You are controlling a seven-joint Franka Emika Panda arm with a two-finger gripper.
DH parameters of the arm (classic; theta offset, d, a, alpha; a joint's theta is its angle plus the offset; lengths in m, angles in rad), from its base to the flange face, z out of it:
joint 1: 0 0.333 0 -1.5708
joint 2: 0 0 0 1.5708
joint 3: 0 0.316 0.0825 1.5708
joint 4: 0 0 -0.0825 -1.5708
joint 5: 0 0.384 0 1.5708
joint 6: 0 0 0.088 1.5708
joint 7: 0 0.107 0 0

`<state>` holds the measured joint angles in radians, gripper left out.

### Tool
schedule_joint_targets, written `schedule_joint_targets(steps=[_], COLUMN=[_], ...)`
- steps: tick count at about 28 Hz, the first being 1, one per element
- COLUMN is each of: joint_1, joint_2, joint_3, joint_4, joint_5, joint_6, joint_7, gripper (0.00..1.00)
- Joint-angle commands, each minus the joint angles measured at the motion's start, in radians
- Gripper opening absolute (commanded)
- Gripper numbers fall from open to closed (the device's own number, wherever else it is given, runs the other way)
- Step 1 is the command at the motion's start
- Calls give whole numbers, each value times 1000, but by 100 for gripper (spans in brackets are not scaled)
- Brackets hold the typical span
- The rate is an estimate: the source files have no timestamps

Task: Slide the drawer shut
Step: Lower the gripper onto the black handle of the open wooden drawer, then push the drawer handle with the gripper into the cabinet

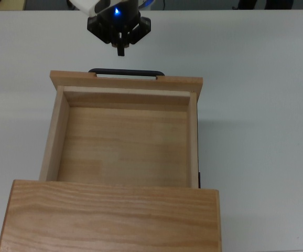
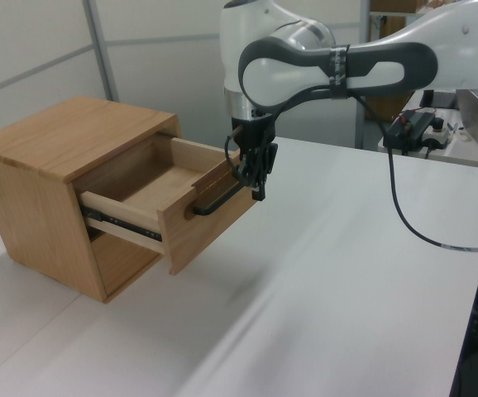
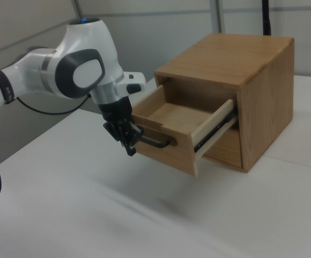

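Cabinet (image 1: 109, 215) front hidden in the top view, only the grained top board showing, cut off at the bottom edge. Drawer (image 1: 122, 134) pulled well out, empty, front panel and black handle (image 1: 126, 72) toward the top view's upper edge. Gripper (image 1: 121, 51) just beyond the handle, clear of it in the top view; fingers pressed together, nothing between them. Arm mostly cut off there, only the wrist and a blue light showing.

Left view: gripper (image 2: 256, 186) overlapping the handle's far end (image 2: 222, 197), contact impossible to judge. Black slide rail (image 2: 119, 225) under the drawer wall, barely seen from above.

Right view: gripper (image 3: 129, 145) beside the handle (image 3: 158, 143), fingertips pointing down; closed wooden front below the drawer in the cabinet.
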<state>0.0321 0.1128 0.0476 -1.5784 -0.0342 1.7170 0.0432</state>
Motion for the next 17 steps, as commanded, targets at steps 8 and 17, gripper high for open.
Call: schedule_joint_targets(steps=[8, 17], joint_1=[6, 3], joint_2=[94, 165], joint_3=[-14, -38], joint_4=[35, 100], joint_5=[-6, -6], joint_6=[153, 260], joint_7=[95, 116], gripper=[0, 0])
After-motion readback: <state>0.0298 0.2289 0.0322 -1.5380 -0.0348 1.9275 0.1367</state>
